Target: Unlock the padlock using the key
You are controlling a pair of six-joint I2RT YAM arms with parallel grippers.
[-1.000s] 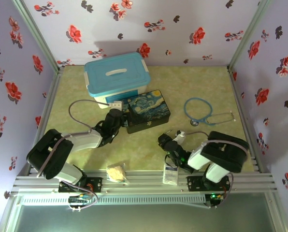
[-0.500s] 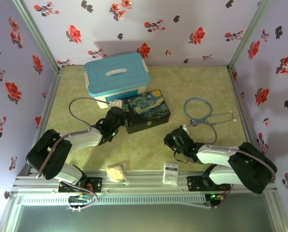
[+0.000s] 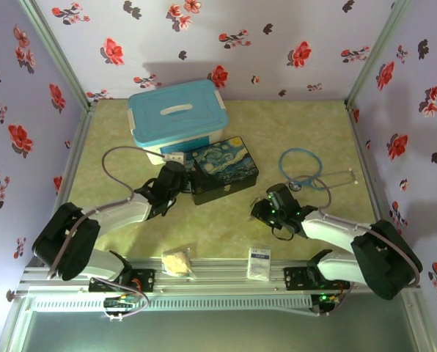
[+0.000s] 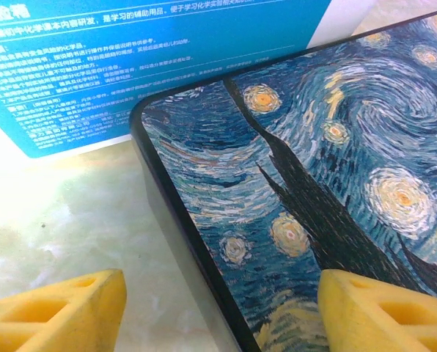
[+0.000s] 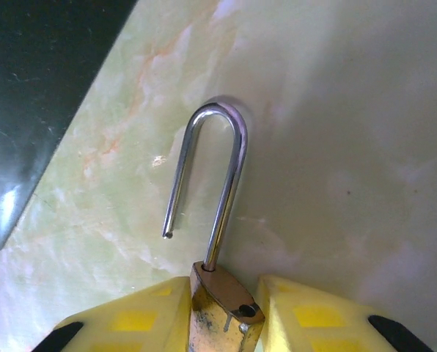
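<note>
The brass-gold padlock (image 5: 220, 308) sits upright between the yellow fingers (image 5: 141, 319) of my right gripper (image 5: 224, 297), which is shut on its body. Its silver shackle (image 5: 229, 158) stands out of the body with one end free, just above the pale green table. In the top view my right gripper (image 3: 265, 208) is low over the table, right of the Starry-Night-printed box (image 3: 222, 167). My left gripper (image 3: 180, 178) is open at that box's left end, its fingers (image 4: 64, 308) straddling the box's black edge (image 4: 196, 242). The key is hidden.
A white container with a teal lid (image 3: 178, 114) stands behind the printed box. A blue stethoscope (image 3: 306, 169) lies at the right. A white sachet (image 3: 259, 262) and a crumpled yellowish packet (image 3: 177, 262) rest by the front rail.
My right arm has stretched out and its elbow has swung right, carrying the gripper a little to the right and slightly toward the front rail. The left arm has barely moved.
</note>
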